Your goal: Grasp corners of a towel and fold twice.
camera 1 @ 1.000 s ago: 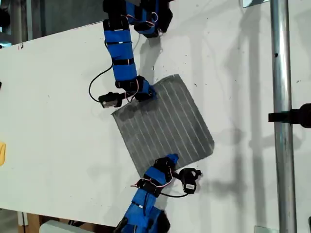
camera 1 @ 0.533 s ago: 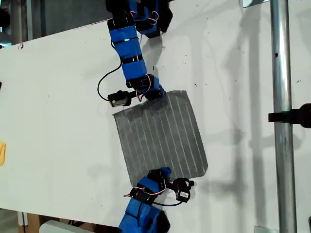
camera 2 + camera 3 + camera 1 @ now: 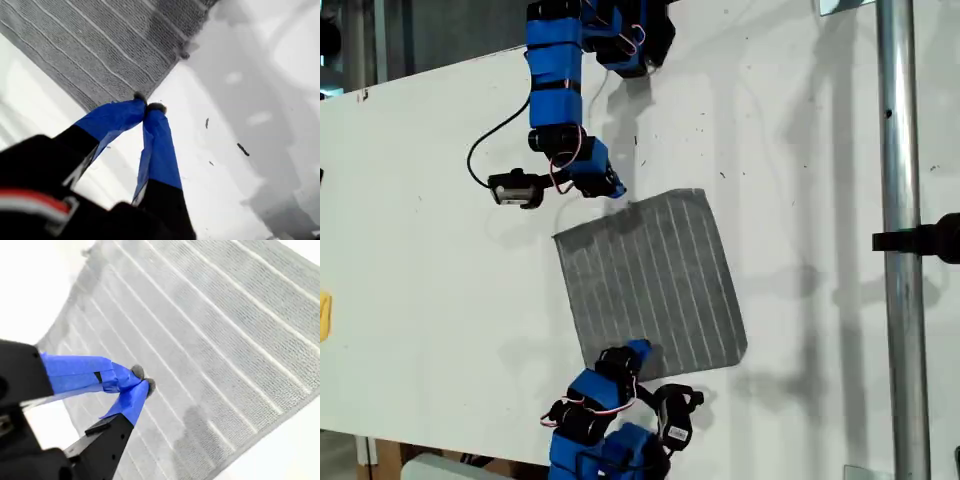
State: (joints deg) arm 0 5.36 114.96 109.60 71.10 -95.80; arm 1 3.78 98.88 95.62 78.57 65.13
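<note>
1. The towel (image 3: 650,285) lay flat and open in the middle of the white table (image 3: 440,200). It was turned a little, so its stripes ran at a slant. No part looked folded over, so both folds were probably not yet done.
2. In the exterior view, the first gripper (image 3: 610,188) hung at about 11 o'clock from the middle of the towel, just off its far edge. Its two blue tips were pressed together with no cloth between them. The first wrist view showed those tips right at the towel's edge, with one of the corners (image 3: 185,50) a little further along.
3. The second gripper (image 3: 635,350) was at about 6 o'clock from the middle of the towel in the exterior view, over the near edge. Its tips were pinched together too, and they held nothing. The second wrist view showed them above the striped cloth.
4. The two grippers sat at opposite edges, likely so each could reach a corner on its own side. Each would need to open before it could pinch the cloth.
5. The table was plain white with small dark specks. At 3 o'clock in the exterior view stood a shiny metal pole (image 3: 900,200) with a black clamp (image 3: 920,240). At 9 o'clock, a small yellow thing (image 3: 324,315) peeked in.
</note>
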